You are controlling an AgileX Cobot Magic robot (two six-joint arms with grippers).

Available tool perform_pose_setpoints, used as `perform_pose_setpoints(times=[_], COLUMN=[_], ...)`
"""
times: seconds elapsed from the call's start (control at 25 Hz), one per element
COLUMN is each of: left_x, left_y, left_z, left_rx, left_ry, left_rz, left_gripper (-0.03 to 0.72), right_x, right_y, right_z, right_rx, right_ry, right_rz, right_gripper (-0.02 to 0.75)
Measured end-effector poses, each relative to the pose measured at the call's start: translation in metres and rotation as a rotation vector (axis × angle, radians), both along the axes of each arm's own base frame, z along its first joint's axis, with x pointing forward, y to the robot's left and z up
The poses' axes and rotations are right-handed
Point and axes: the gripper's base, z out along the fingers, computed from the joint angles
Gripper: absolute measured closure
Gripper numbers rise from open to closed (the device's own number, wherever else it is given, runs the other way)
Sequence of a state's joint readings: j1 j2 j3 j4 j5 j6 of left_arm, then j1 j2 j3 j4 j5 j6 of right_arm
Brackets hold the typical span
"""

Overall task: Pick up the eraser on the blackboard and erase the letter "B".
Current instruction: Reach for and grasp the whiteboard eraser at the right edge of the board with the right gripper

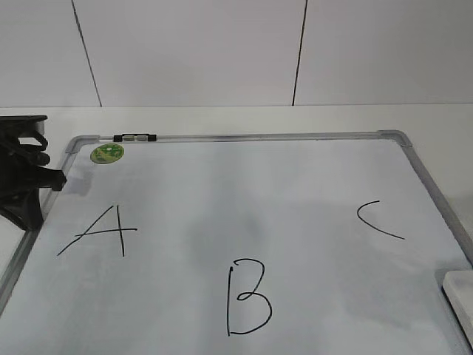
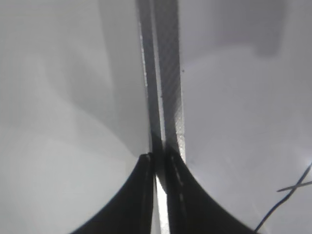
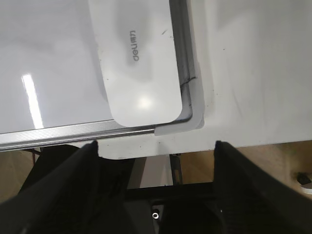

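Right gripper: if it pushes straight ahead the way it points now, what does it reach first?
Probably the grey metal frame of the whiteboard, then the white rounded plastic eraser just beyond; the open right gripper hangs short of both, depth unclear.

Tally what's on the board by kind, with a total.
Letters: 3: A, B, C
Eraser: 1
Green sticker: 1
Marker on the top frame: 1
Total: 6
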State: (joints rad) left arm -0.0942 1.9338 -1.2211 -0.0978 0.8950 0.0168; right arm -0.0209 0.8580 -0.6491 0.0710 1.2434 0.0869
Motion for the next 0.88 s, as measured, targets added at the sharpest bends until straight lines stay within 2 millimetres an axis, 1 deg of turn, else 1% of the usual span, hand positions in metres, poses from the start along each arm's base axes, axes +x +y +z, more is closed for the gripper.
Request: perform_pose_setpoints(times=[0.2, 0.36, 0.6, 0.88], left_x=[0.000, 0.000, 0.000, 0.000], left_y=[0.000, 0.000, 0.000, 0.000], left_z=[0.000, 0.000, 0.000, 0.000], left_rx=[0.000, -0.002, -0.004, -0.004], left_ry=[0.000, 0.000, 0.000, 0.000], left_rz=[0.000, 0.002, 0.003, 0.003], left_gripper=[0.662, 0.662, 0.662, 0.663], right_x=[0.006, 0.024, 0.054, 0.078], right_y=[0.000, -0.001, 0.004, 0.000], right_z=[0.001, 0.002, -0.019, -0.040], right_rx=[0.000, 0.001, 0.055, 0.015], right_ry=[0.012, 0.041, 0.106, 0.110], right_rz=[0.000, -0.001, -0.002, 0.027], right_gripper=[0.097, 0.077, 0.076, 0.076])
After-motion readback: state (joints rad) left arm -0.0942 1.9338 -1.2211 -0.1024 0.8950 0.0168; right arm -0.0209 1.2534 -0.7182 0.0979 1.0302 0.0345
